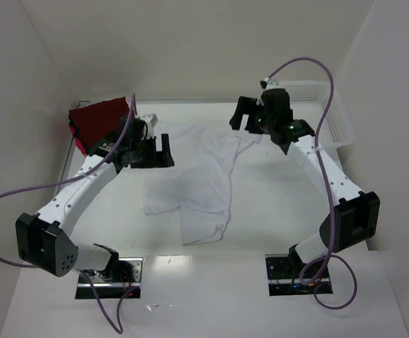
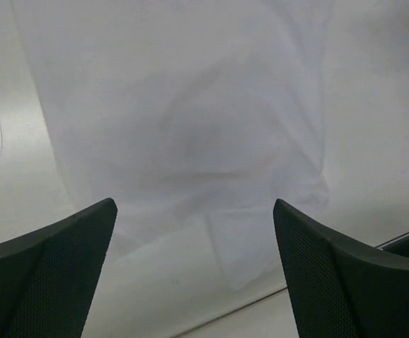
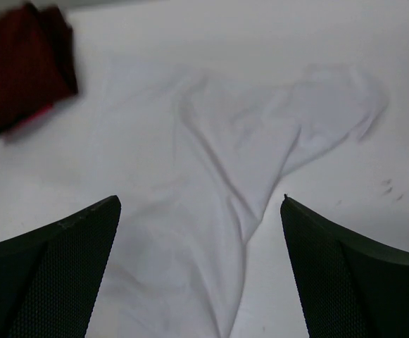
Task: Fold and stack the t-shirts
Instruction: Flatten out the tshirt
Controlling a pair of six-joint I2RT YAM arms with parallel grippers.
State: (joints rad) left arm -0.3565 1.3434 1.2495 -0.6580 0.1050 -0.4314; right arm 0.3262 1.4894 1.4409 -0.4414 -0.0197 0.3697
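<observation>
A white t-shirt lies loosely crumpled and partly doubled over in the middle of the table. It fills the left wrist view and spreads across the right wrist view. Dark red folded t-shirts sit at the back left corner and show as a blurred red patch in the right wrist view. My left gripper hovers over the shirt's left upper edge, open, nothing between its fingers. My right gripper hangs above the shirt's far right corner, open and empty.
A white mesh basket stands at the back right, close behind the right arm. Walls enclose the table on the left, back and right. Purple cables loop off both arms.
</observation>
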